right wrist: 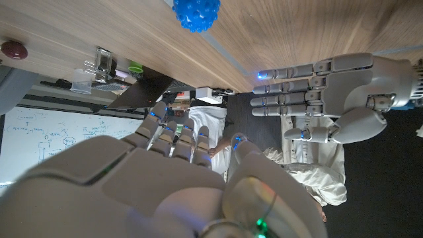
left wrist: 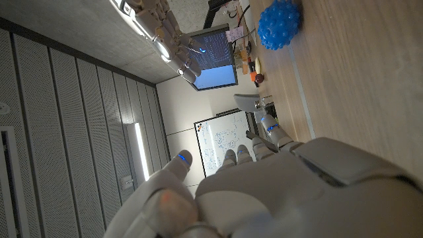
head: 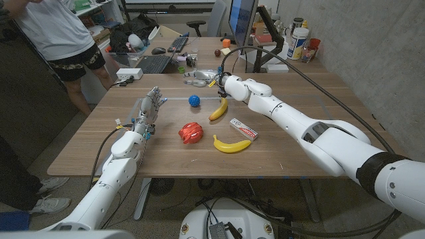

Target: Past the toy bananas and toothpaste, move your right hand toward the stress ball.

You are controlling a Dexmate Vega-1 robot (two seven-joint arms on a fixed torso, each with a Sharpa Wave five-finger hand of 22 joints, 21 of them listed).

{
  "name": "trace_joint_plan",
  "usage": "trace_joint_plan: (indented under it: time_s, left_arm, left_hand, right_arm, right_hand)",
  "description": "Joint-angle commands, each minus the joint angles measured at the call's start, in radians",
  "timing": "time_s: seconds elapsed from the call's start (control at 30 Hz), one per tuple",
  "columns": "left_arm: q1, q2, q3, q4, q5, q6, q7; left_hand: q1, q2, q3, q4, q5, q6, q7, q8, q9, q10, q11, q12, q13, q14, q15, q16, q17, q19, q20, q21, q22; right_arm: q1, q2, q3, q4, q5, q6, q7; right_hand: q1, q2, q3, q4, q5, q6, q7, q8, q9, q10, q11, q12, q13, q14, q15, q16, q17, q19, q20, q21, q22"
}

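The blue spiky stress ball point(head: 194, 100) lies on the wooden table point(head: 292, 153), beyond the two toy bananas point(head: 218, 110) point(head: 232, 145) and the toothpaste box point(head: 244, 129). My right hand point(head: 221, 82) hovers past the nearer banana, just right of and behind the ball, holding nothing. In the right wrist view its fingers point(right wrist: 173, 142) are spread, with the ball point(right wrist: 196, 13) ahead and apart from them. My left hand point(head: 149, 108) stands at the table's left, fingers straight and apart, and appears as my left hand point(right wrist: 324, 92) in the right wrist view. The ball point(left wrist: 279, 25) also lies ahead of that left hand point(left wrist: 264, 192).
A red toy point(head: 190, 132) lies between the ball and the near edge. Clear plastic clutter point(head: 199, 77), a keyboard point(head: 151, 64), monitor point(head: 240, 20) and bottles point(head: 297, 36) crowd the back. A person point(head: 60, 33) stands at the far left.
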Motion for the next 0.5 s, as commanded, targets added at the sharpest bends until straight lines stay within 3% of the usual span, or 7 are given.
trace_joint_plan:
  time_s: [0.03,0.5]
  left_arm:
    - [-0.005,0.002,-0.001,0.008,-0.006,-0.005,-0.012]
    - [-0.006,0.002,-0.002,0.012,-0.012,-0.009,-0.024]
  left_hand:
    - [-0.007,0.093,0.003,0.000,-0.001,0.003,0.000,0.005,0.003,-0.009,-0.001,0.003,0.005,-0.030,-0.013,0.001,0.002,-0.022,-0.051,-0.001,0.006]
    - [-0.007,0.094,0.003,0.000,-0.001,0.003,0.003,0.005,0.003,-0.009,0.001,0.003,0.005,-0.030,-0.013,0.001,0.002,-0.022,-0.049,-0.004,0.006]
  right_arm:
    - [0.019,0.016,-0.024,0.038,-0.009,-0.001,-0.016]
    - [0.036,0.029,-0.049,0.074,-0.019,0.001,-0.025]
  right_hand:
    - [-0.005,0.033,0.002,0.002,0.008,-0.009,0.001,0.000,0.003,-0.004,-0.003,-0.006,0.003,-0.004,-0.023,0.006,0.002,-0.001,-0.079,-0.002,0.003]
    - [0.002,0.036,0.004,0.002,0.009,-0.025,-0.002,-0.003,0.003,-0.007,-0.006,-0.007,0.003,-0.005,-0.025,0.006,0.001,0.000,-0.081,-0.006,0.003]
